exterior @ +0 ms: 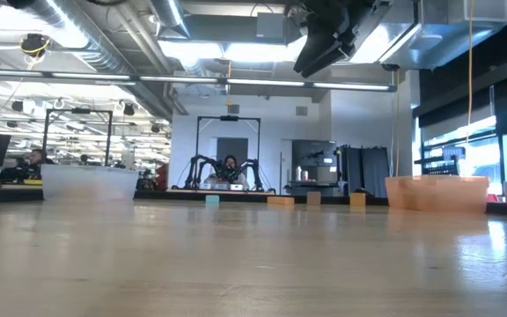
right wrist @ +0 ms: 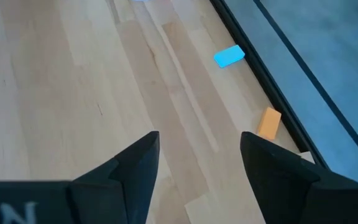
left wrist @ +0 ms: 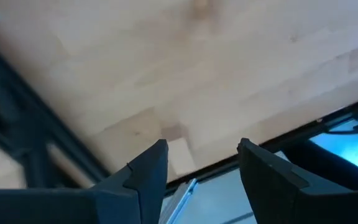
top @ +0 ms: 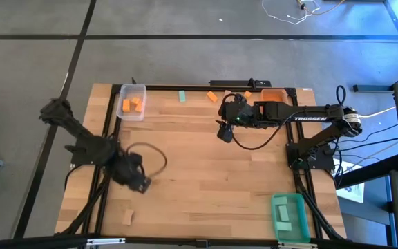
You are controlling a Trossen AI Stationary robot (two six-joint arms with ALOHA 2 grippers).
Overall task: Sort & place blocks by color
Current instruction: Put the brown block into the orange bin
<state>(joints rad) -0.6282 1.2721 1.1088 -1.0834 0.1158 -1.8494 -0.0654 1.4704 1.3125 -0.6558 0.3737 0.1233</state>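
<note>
Right tool (top: pixel 224 131), spread and empty, hovers nearest the orange block (top: pixel 212 97) lying just beyond it by the desk's far edge.

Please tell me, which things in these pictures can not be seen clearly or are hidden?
- Clear bin, high view: orange blocks inside, too small to count surely.
- Green bin, high view: pale contents, too small to identify.
- Orange bin, high view: partly covered by the right arm.
- Left gripper, high view: motion-blurred.
- Pale block, left wrist view: blurred, partly behind a finger.
- Right gripper, right wrist view: open above bare table.
</note>
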